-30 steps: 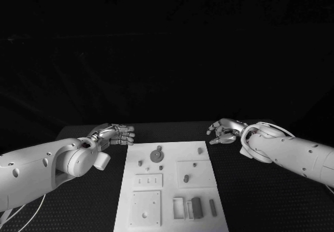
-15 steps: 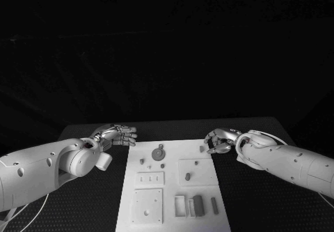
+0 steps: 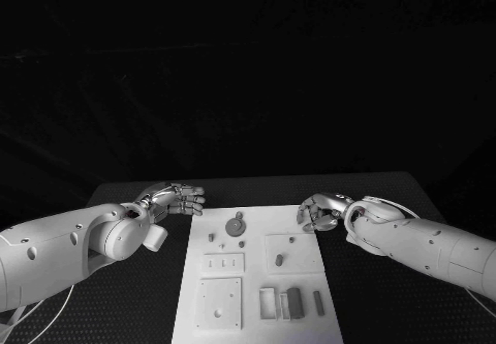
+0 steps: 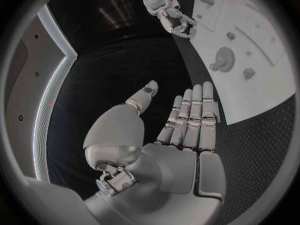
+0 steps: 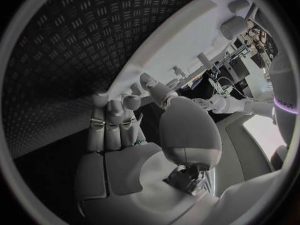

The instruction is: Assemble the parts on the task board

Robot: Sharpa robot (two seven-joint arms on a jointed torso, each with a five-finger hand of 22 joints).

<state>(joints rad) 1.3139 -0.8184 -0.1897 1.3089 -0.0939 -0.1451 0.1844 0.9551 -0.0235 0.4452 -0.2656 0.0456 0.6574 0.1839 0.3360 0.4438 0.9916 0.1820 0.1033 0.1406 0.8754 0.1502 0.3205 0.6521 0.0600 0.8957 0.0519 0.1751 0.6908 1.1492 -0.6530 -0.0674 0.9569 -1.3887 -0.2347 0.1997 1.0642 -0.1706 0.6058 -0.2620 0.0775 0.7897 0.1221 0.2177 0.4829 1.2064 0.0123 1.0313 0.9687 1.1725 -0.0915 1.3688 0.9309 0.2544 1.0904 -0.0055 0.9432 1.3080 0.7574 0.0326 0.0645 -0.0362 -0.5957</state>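
The white task board [image 3: 259, 283] lies in the middle of the table. On it are a gear [image 3: 236, 227], a small oval part [image 3: 278, 261], a small peg [image 3: 211, 238] and several bar-shaped parts [image 3: 294, 302] near its front edge. My left hand [image 3: 175, 198] hovers off the board's far left corner, holding nothing. In the left wrist view its fingers [image 4: 190, 115] are straight and the thumb stands apart. My right hand [image 3: 320, 211] is over the board's far right corner, fingers curled downward. In the right wrist view a gap shows between the fingertips [image 5: 115, 105] and the thumb, with a small part in it.
Black patterned table [image 3: 124, 315] surrounds the board on both sides. The left wrist view shows the board [image 4: 262, 80], the gear [image 4: 224, 59] and my right hand [image 4: 172, 17] at the board's far corner. Square plates [image 3: 218, 304] sit raised on the board.
My right hand has moved left and a little down onto the board's far right corner, covering the small part that lay there. The left hand has stayed in place.
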